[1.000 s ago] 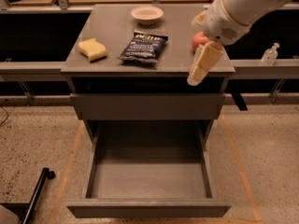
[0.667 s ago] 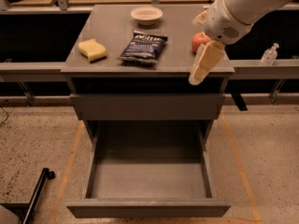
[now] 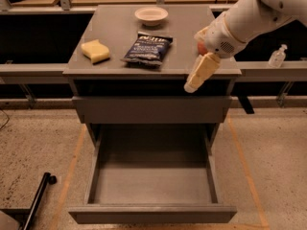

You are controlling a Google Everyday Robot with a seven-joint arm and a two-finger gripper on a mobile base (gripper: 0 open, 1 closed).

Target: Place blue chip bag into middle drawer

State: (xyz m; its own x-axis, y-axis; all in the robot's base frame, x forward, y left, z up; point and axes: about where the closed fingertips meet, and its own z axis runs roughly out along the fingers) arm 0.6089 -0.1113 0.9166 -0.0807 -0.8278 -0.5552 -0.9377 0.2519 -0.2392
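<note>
The blue chip bag lies flat on the grey cabinet top, near its middle. The middle drawer is pulled out below, and its bare floor holds nothing. My gripper, cream-coloured on a white arm, hangs over the front right edge of the cabinet top. It is to the right of the bag, apart from it, and holds nothing.
A yellow sponge lies left of the bag and a white bowl stands behind it. A red apple is mostly hidden behind the gripper. A closed drawer front sits above the open drawer. A clear bottle stands at the right and a black pole at the lower left.
My gripper has moved a little to the left and down along the cabinet's front edge. The bag and drawer have not moved.
</note>
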